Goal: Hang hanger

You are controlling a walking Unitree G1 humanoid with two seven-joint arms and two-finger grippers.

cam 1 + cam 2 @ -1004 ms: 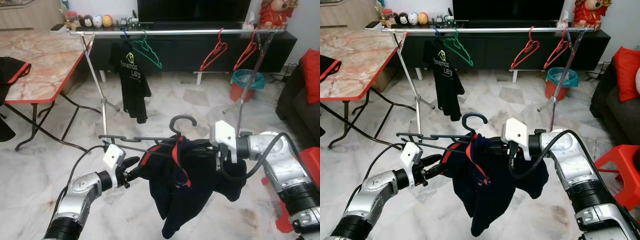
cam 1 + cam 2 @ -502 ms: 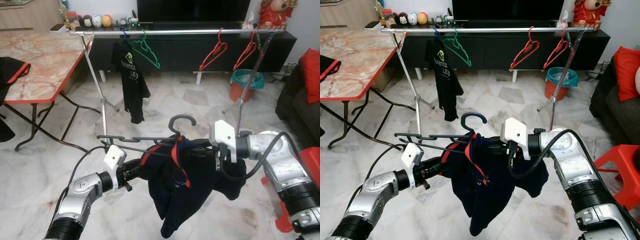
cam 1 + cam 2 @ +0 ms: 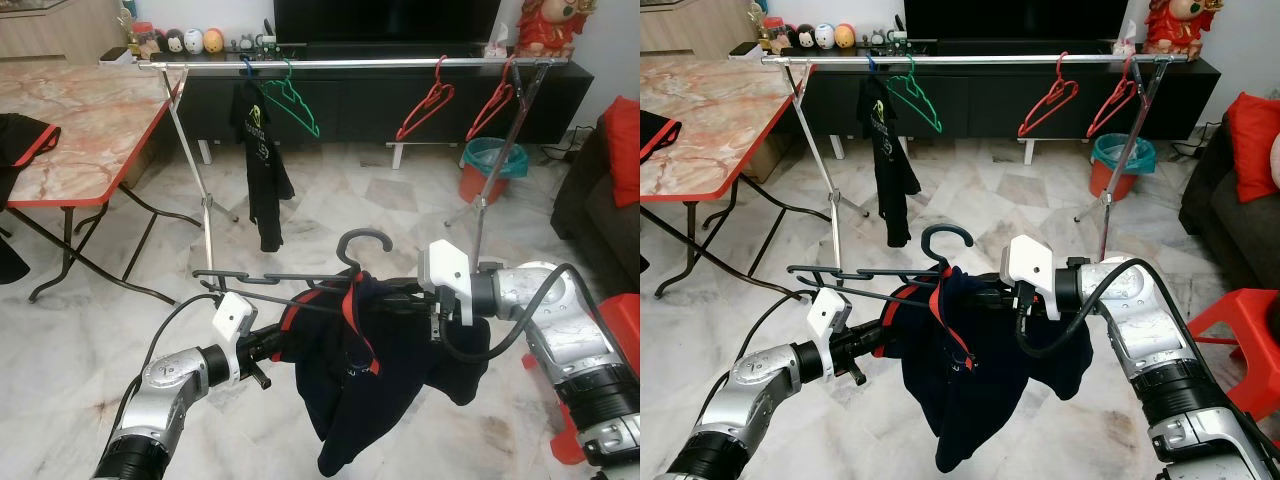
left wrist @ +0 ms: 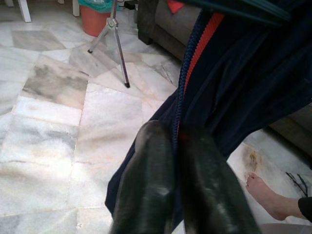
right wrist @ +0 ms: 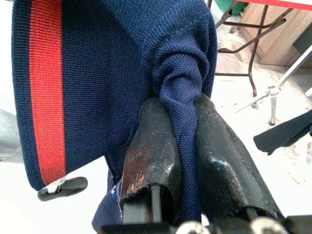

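the floor (image 3: 90,330) is pale veined marble tile under even light. a marble-topped folding table (image 3: 80,120) with a red edge stands at the robot's left. a long black tv cabinet (image 3: 370,100) runs along the far wall, with a dark screen (image 3: 385,20) and small figurines (image 3: 185,42) on top. a teal-lined orange bin (image 3: 487,168) stands near it. a dark sofa (image 3: 595,205) with a red cushion (image 3: 625,150) occupies the right side.
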